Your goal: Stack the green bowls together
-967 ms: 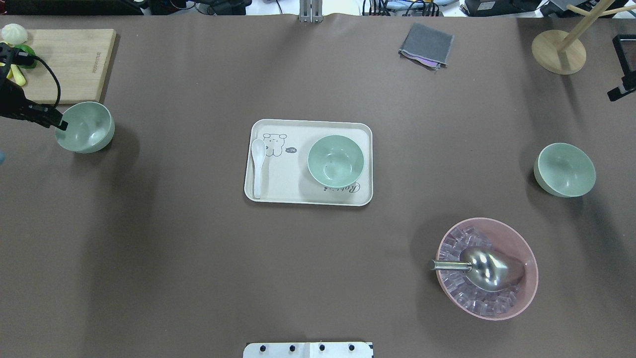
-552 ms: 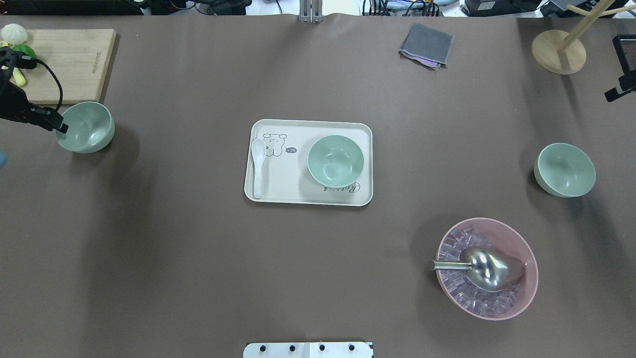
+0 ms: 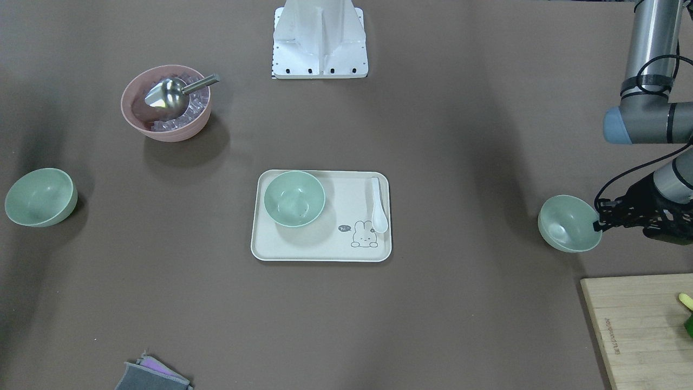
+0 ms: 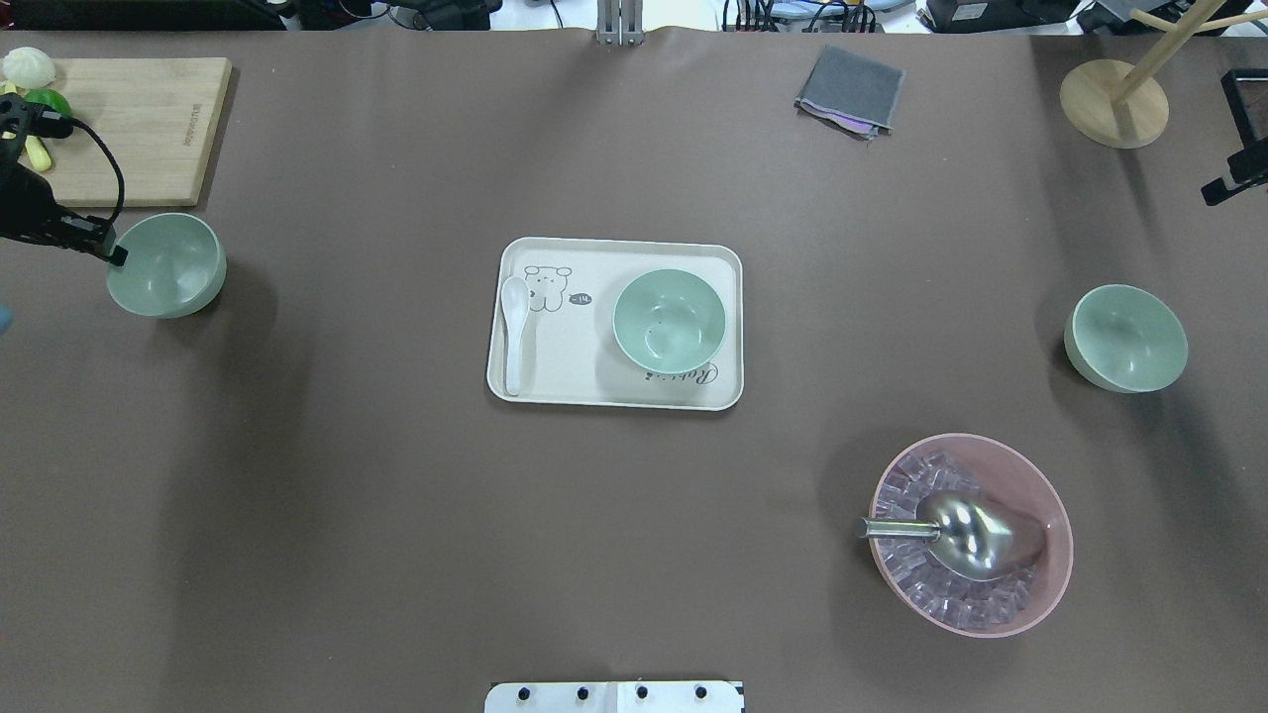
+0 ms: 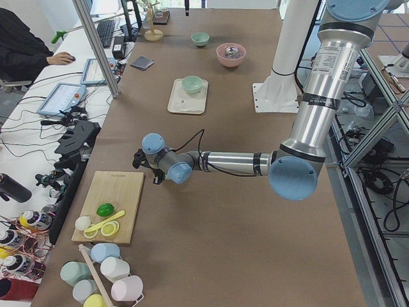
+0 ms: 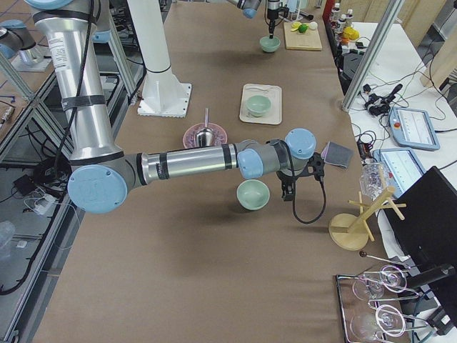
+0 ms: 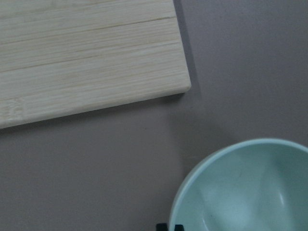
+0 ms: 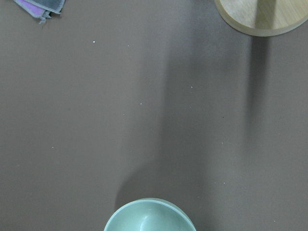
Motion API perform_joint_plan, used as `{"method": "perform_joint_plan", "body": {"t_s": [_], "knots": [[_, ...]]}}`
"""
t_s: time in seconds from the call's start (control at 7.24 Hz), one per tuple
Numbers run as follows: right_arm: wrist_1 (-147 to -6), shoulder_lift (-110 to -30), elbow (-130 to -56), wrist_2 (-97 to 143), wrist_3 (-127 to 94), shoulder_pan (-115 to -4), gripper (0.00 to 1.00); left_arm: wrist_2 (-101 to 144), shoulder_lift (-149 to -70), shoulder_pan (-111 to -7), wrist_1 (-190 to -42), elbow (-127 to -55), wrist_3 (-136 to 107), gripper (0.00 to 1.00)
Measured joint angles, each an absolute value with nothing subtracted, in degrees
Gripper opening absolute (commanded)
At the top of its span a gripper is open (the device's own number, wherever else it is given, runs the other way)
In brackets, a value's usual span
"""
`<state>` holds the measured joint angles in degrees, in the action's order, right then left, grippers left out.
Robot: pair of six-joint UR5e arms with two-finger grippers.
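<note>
**Brown table (image 4: 396,515): left gripper (image 4: 117,255) on left bowl (image 4: 168,269)**

Layout. From where I stand, the three green bowls are well apart and none is nested yet. The tray bowl (image 4: 669,322) sits upright on the tray (image 4: 575,371), at the table's middle, with the spoon (image 4: 514,332) at the tray's other end. Being central to both arms, it is the likely base for the stack. The left bowl lies at the robot's left end, near the corner of the board (image 4: 149,119). The right bowl (image 4: 1127,339) lies at the robot's right end.

Left arm. The jaws are pinching the left bowl's rim on the side away from the tray. A rim pinch suits a thin wall and leaves the underside free to drop into another bowl. In the front-facing view the bowl looks tipped. Whether its foot has left the table I cannot tell.

Right arm. The right gripper (image 4: 1220,188) hangs beyond the right bowl, apart from it. Its jaw state cannot be told from any view.

Change since a second ago. The left bowl has shifted a little toward the robot and away from the board corner, moving with the gripper, which suggests the grip is holding. The right gripper has edged slightly. Tray bowl and right bowl have not moved.
</note>
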<state>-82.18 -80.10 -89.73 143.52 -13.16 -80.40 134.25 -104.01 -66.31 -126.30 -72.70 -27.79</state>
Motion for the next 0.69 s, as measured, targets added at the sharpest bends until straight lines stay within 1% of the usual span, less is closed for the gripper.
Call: {"method": "perform_joint_plan", "body": {"t_s": [0.28,0.41,0.69], "knots": [[-82.3,-79.9,-89.7,142.9,-13.5,-79.9,1.00,139.4,-104.7,-68.7,-124.1,-73.1,-28.0,0.00],[-82.4,-80.0,-89.8,141.9,-13.4,-79.4,1.00,143.1,-106.0,-70.8,-120.6,-74.3,-28.1,0.00],[-82.1,-81.2,-89.8,136.0,-13.3,-76.4,1.00,146.4,-109.8,-72.8,-109.8,-79.1,-28.7,0.00]]}}
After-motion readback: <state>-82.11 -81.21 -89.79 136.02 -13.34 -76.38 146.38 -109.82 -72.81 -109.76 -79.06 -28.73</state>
